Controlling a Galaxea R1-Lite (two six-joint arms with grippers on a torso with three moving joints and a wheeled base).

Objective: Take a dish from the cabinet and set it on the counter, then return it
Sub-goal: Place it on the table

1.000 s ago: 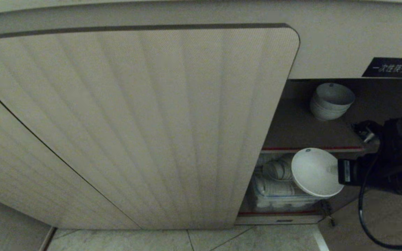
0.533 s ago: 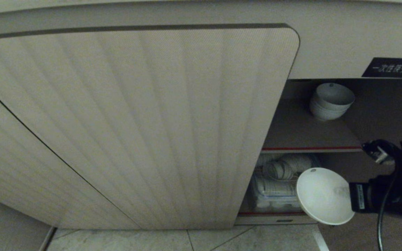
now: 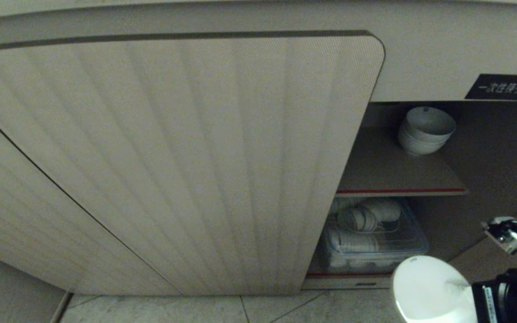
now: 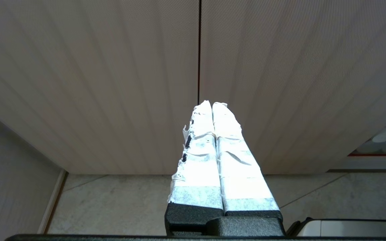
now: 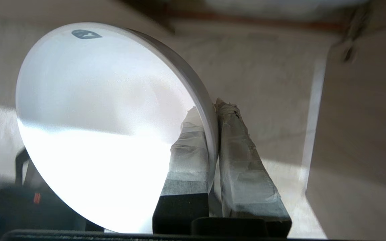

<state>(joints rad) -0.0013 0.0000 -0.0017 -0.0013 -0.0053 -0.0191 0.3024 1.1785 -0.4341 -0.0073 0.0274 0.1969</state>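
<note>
White dish [image 5: 95, 127] rim pinched – R wrist view, right gripper [image 5: 209, 110]

a small black label [image 3: 501, 86] on the beige cabinet [image 3: 420, 58] face, above the open compartment, carries white chinese characters, too blurred to read surely; the dish [image 5: 89, 117] bears a small grey-blue mark near its rim, unreadable

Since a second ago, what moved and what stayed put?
The right gripper, fingers pinching the dish by its rim, carried it out of the cabinet, staying at the same height. The stack of bowls stayed on its shelf; the left gripper stayed parked, shut.
</note>
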